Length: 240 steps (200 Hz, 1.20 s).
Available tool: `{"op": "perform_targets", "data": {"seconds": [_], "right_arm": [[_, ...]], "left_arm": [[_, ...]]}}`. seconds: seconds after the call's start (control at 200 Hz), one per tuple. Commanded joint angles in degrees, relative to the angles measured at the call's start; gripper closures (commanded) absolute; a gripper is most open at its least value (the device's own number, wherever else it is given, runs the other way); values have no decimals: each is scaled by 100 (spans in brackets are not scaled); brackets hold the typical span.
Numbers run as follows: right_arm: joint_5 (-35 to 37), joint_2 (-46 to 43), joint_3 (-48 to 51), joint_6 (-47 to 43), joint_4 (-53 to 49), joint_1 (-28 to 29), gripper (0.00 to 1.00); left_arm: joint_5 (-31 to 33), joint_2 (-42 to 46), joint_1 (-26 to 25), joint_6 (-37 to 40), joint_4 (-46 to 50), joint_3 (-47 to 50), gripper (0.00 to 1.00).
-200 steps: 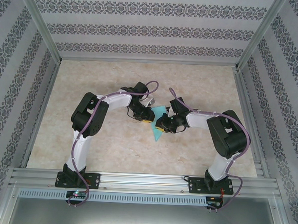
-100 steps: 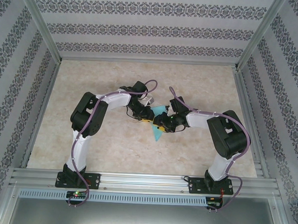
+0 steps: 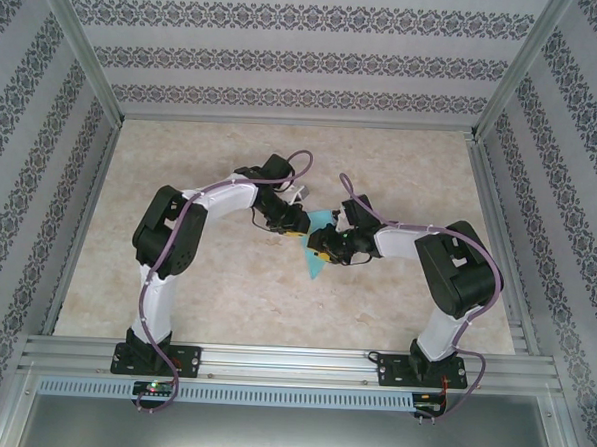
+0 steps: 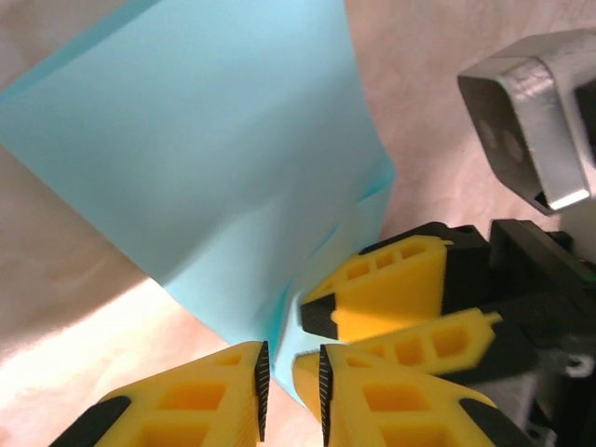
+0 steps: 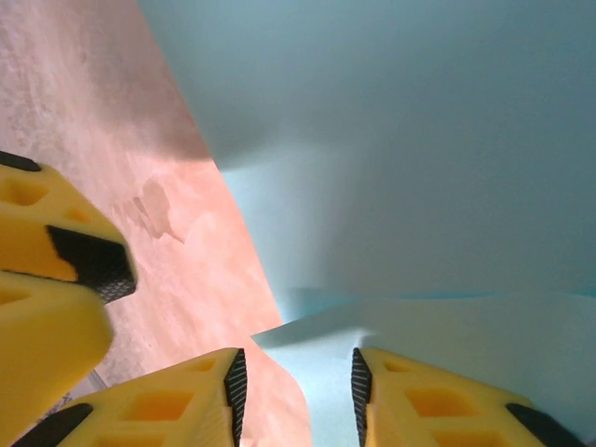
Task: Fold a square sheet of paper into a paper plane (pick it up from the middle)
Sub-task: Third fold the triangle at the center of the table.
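Observation:
The turquoise sheet of paper (image 3: 314, 264), folded into a narrow pointed shape, sits mid-table between my two grippers, partly raised off the surface. My left gripper (image 3: 298, 229) comes at it from the left. Its jaws (image 4: 289, 368) stand a little apart, with a lower corner of the paper (image 4: 214, 140) reaching between the tips. My right gripper (image 3: 322, 250) faces it from the right. Its jaws (image 5: 293, 372) are open, a flap of the paper (image 5: 400, 140) lying between them nearer the right pad. The right gripper's fingers (image 4: 400, 279) nearly touch the left gripper's.
The beige marbled tabletop (image 3: 215, 289) stretches around the paper. Patterned walls and aluminium rails (image 3: 88, 223) box in the table. The left gripper's fingers (image 5: 56, 270) show at the left edge of the right wrist view, close to the right gripper.
The right gripper's jaws have parted from the paper. The left arm's elbow has swung left and its gripper has edged away from me. The paper has stayed in place.

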<state>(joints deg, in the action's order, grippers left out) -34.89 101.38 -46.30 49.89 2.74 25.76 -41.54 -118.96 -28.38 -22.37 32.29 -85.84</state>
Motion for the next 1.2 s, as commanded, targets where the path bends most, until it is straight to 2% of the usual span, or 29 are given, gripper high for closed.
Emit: {"op": "perform_targets", "data": {"seconds": [0.0,0.23,0.6,0.714,1.194], "right_arm": [[124,75,194,62,-69,35,67],[158,110,201,29,-153,32,85],[111,161,250,46,-66,26,97],[88,197,262,65,-8,17,100],[9,215,317,83,113,-6,100]], "left_arm": [[-195,189,26,-110,-92,66,77],[-305,124,-31,-126,-145,173,82],[-338,-52,-227,-139,-243,339,86],[-340,-90,-281,-136,-254,378,86],[-121,-390,-370,35,-111,417,87]]}}
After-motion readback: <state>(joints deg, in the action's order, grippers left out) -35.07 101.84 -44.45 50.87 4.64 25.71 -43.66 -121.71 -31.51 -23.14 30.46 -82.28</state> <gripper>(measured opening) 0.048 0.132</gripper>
